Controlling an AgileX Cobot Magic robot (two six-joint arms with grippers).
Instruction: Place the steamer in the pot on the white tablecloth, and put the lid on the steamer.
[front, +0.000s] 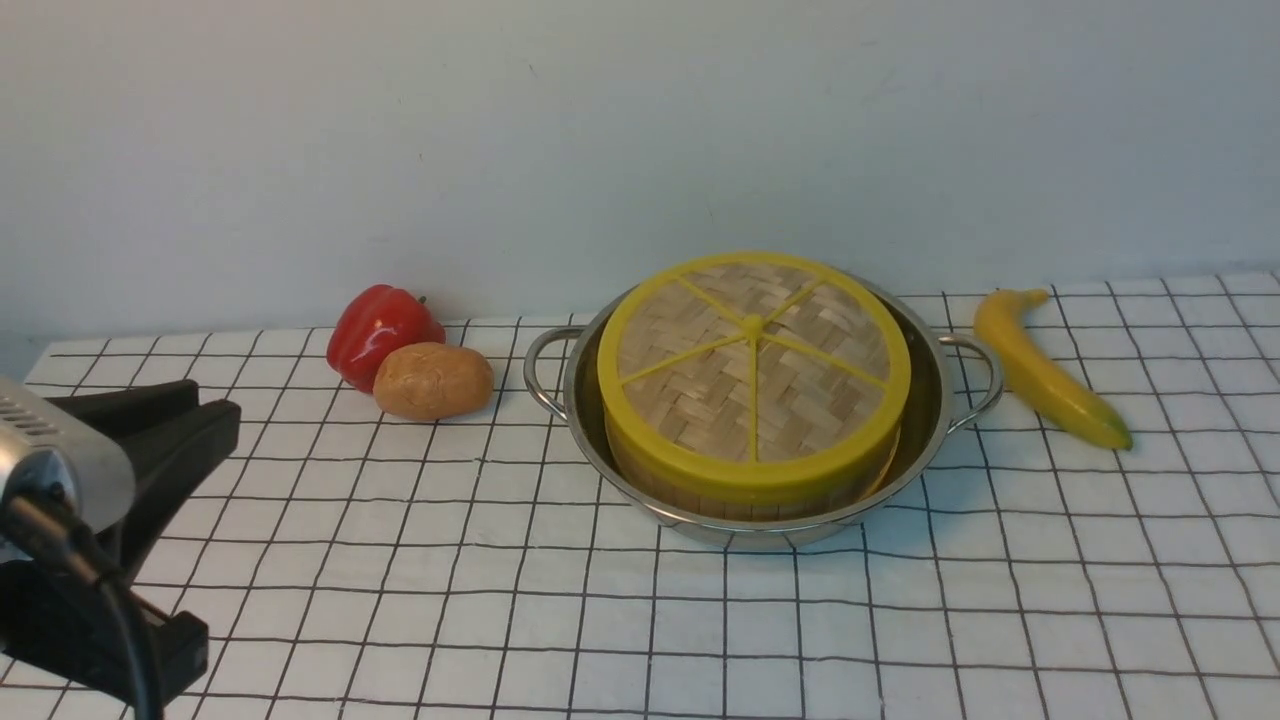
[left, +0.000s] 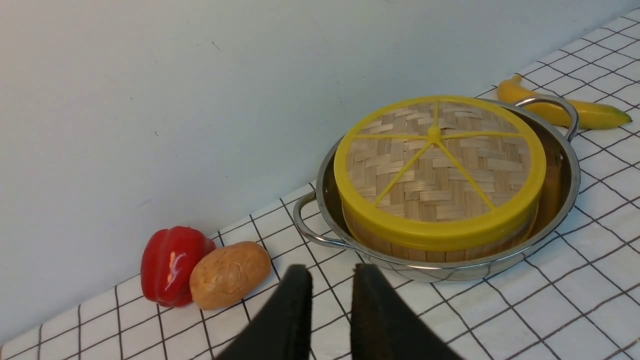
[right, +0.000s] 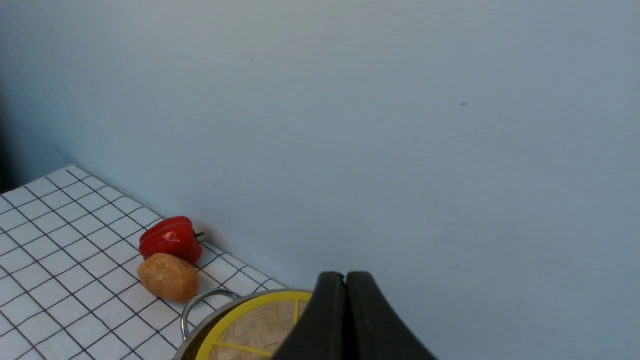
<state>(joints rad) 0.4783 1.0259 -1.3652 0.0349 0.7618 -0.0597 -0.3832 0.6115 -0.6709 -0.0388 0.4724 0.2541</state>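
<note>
The shiny pot (front: 935, 425) stands on the white tablecloth (front: 480, 620), slightly right of centre. The steamer (front: 690, 490) sits inside it; only a strip of its pale wooden wall shows. The lid (front: 752, 365), woven bamboo with a yellow rim and spokes, rests on top of the steamer. My left gripper (front: 212, 402) hovers at the far left, well short of the pot, its fingers (left: 295, 300) apart with nothing between them. The right gripper (right: 345, 276) is shut and empty, off to the right, short of the pot, and is out of the front view.
A red bell pepper (front: 380, 330) and a potato (front: 432, 380) lie left of the pot near the back wall. A banana (front: 1045, 370) lies to the right of the pot's right handle (front: 985, 385). The wall runs close behind everything.
</note>
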